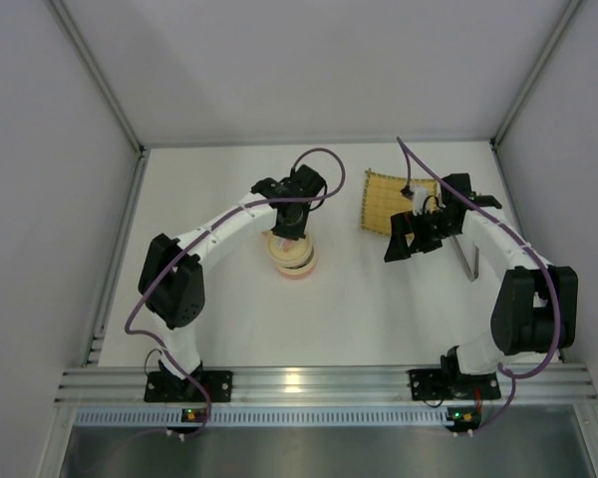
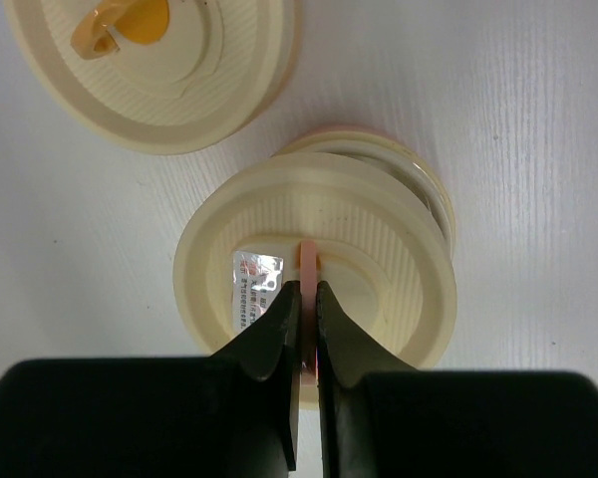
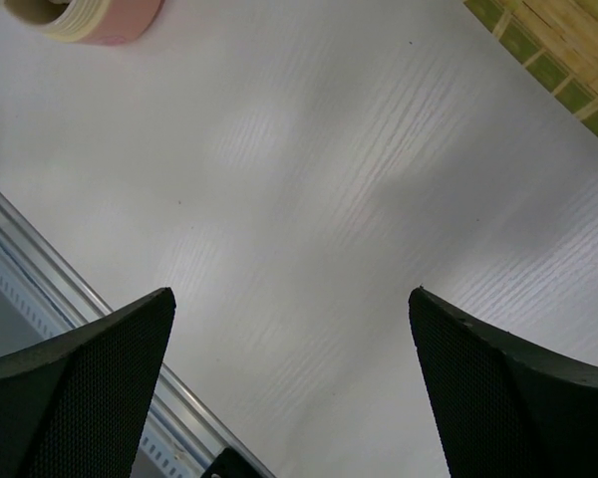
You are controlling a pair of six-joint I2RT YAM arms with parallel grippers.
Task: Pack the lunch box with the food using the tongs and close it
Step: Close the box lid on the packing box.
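My left gripper is shut on the pink tab of a cream lid. That lid sits slightly offset over the pink-rimmed bowl of the lunch box. A second cream lid with an orange tab lies just beyond. My right gripper hangs open over bare table with nothing between its fingers; in the top view this gripper is at the near edge of the bamboo mat. The grey tongs lie on the table beside the right arm. The food is hidden.
The woven yellow bamboo mat lies at the back right, and the mat's corner shows in the right wrist view. The metal rail runs along the table's near edge. Grey walls enclose the table on three sides.
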